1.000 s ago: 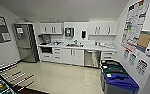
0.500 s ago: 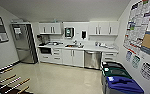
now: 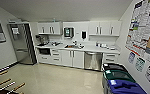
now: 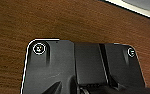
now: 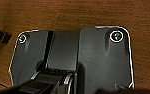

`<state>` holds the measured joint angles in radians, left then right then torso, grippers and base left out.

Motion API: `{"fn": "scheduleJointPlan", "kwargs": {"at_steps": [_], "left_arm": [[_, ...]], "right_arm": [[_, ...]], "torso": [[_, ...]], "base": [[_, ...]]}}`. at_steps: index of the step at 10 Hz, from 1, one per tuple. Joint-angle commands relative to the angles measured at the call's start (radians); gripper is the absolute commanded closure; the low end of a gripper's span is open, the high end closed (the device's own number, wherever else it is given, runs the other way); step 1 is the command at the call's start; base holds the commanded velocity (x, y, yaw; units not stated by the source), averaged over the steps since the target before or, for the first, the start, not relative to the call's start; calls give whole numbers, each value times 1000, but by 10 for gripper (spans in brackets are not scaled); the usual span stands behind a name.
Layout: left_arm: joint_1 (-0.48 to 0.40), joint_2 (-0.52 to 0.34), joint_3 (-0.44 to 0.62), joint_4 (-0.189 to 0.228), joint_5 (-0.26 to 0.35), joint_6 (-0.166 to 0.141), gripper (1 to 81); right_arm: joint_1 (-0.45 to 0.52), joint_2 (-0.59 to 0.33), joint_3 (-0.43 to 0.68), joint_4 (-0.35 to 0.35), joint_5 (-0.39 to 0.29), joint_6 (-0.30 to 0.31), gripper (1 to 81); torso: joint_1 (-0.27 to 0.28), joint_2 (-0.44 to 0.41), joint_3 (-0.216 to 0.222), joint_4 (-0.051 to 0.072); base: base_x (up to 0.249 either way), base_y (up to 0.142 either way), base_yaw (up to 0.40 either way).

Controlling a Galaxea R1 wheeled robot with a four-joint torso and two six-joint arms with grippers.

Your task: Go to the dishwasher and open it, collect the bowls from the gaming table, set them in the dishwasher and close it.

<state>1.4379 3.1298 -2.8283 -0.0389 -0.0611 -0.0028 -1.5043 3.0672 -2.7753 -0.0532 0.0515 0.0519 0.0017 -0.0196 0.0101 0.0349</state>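
Stainless-steel front, grey: the dishwasher [image 3: 93, 60], built in under the white counter [image 3: 91, 48], door closed, set between the white double cabinet doors [image 3: 73, 58] and a stack of white drawers [image 3: 110, 58] toward the counter's right end.

Sink [image 3: 71, 46]: mid-counter, with small items around it too blurred to name.
Refrigerator [image 3: 22, 43]: steel, at the counter's left end, a paper fixed to its door.
Wall cabinets [image 3: 51, 28]: white, above the counter; a dark dispenser [image 3: 68, 32] hangs between them.
Bins [image 3: 121, 81]: near the right wall, lids dark, green and blue.
Posters [image 3: 144, 25]: right wall; writing not legible. No brand readable anywhere.
Rod handles [image 3: 6, 85]: wooden, at the lower left corner of the head view.
Wood-grain surface [image 4: 66, 22]: brown, in both wrist views.

Grippers: whether apart or together, cannot tell.

Step judged in hand: the approach to the dishwasher, well apart across open floor [image 3: 56, 77]. Next calls for closing in squarely on its door, clear of the bins
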Motion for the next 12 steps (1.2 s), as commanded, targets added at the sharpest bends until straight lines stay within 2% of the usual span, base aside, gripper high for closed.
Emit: {"fn": "scheduleJointPlan", "kwargs": {"at_steps": [1, 12], "left_arm": [[-63, 3, 1, -7, 43, 4, 10], [-63, 6, 1, -6, 43, 3, 10]], "right_arm": [[54, 4, -1, -5, -51, 0, 10], [57, 4, 5, -7, -53, -4, 10]], "torso": [[0, 0, 0, 0], [0, 0, 0, 0]], "base": [[176, 0, 0], [171, 0, 0]]}}
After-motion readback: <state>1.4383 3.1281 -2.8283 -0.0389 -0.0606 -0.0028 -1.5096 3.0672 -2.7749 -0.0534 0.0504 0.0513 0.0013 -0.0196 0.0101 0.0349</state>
